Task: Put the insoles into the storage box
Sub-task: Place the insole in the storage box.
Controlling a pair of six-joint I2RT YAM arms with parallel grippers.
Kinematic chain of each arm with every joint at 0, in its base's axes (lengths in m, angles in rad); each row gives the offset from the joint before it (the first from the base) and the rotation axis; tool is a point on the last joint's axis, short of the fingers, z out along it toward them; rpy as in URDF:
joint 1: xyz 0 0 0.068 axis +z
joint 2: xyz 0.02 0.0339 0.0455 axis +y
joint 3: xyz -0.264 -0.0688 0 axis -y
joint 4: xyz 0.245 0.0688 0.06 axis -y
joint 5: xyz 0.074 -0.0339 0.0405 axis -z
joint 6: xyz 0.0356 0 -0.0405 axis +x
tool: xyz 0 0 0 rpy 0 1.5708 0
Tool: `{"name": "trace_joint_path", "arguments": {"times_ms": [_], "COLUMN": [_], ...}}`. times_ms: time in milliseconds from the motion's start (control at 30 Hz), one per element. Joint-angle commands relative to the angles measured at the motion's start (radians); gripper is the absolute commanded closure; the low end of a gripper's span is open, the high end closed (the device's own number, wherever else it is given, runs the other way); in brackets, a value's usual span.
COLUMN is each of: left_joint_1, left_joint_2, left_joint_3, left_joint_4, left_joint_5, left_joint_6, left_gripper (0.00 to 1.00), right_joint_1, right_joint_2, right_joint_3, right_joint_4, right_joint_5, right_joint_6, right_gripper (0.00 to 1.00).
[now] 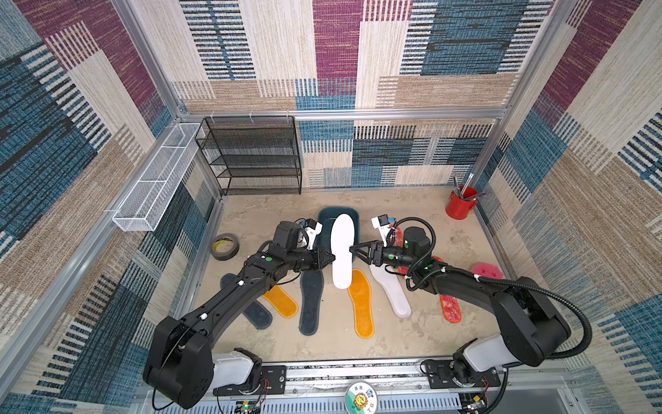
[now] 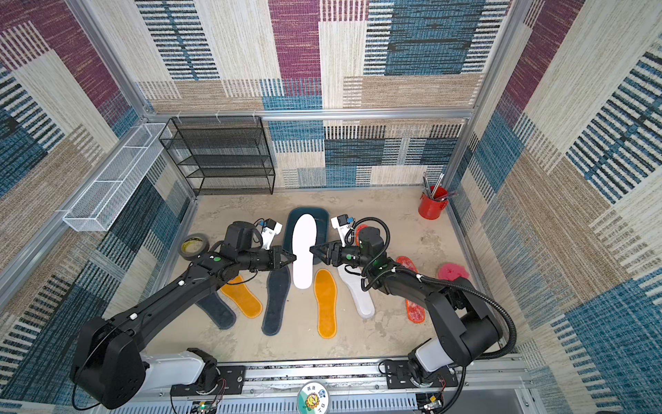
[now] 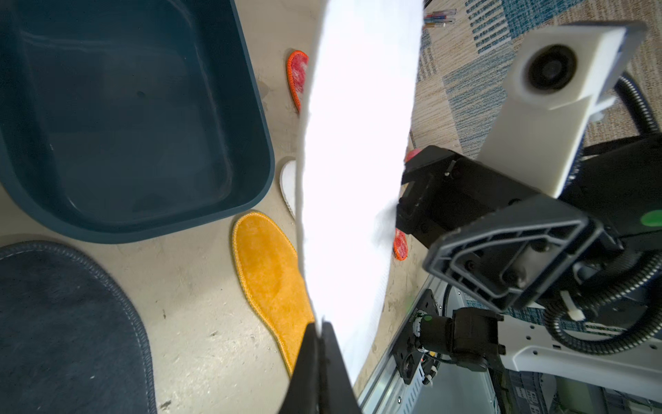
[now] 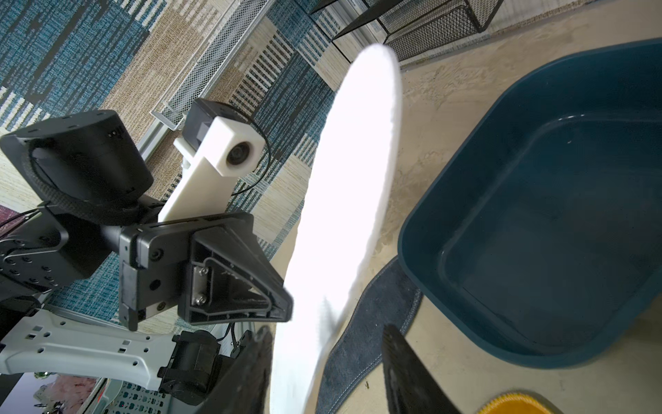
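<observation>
The white insole (image 1: 342, 251) was pinched at one long edge by the left gripper (image 1: 332, 256). Its fingers (image 3: 304, 376) were pressed tight together on the white rim in the left wrist view. At the opposite edge the right gripper (image 1: 351, 249) had its jaws apart, with one finger on each side of the pad in the right wrist view. Whether either finger touched it could not be told.

Between the two grippers the white insole hung clear of the floor, running lengthwise away from the robot. In both top views its far end overlapped the storage box (image 1: 327, 212), and its near end reached past the box toward the other insoles.

The storage box stood on the sandy floor near the middle, just beyond the grippers. Nearer the robot the rest lay flat on the floor in a loose row:
- a dark grey insole (image 1: 256, 315), partly under the left arm
- an orange-yellow insole (image 1: 281, 301)
- a second dark grey insole (image 1: 311, 304)
- a second orange-yellow insole (image 1: 361, 304)
- a second white insole (image 1: 392, 294)
- a red-white mottled insole (image 1: 449, 308), partly under the right arm

Another mottled insole (image 1: 398, 236) showed just behind the right wrist. A tape roll (image 1: 224, 246) lay to the left of the left arm.
</observation>
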Motion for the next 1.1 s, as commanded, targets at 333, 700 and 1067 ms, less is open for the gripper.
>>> {"name": "trace_joint_path", "arguments": {"times_ms": [333,700,1067], "left_joint_1": [0.01,0.06,0.163], "left_joint_2": [-0.015,-0.055,-0.398], "left_joint_3": [-0.03,-0.051,-0.136], "left_joint_4": [0.083,0.049,-0.143], "left_joint_5": [0.054,0.009,-0.349], "left_joint_6": [-0.028,-0.012,0.055], "left_gripper": [1.0,0.06,0.0], "right_joint_1": [0.031,0.031,0.029], "right_joint_2": [0.071,0.027,0.174], "right_joint_3": [0.044,0.116,0.404], "right_joint_4": [0.085,-0.004,-0.234], "right_joint_5": [-0.043,0.034,0.19], "right_joint_6": [0.05,0.074,0.074], "right_gripper": [1.0,1.0,1.0]}}
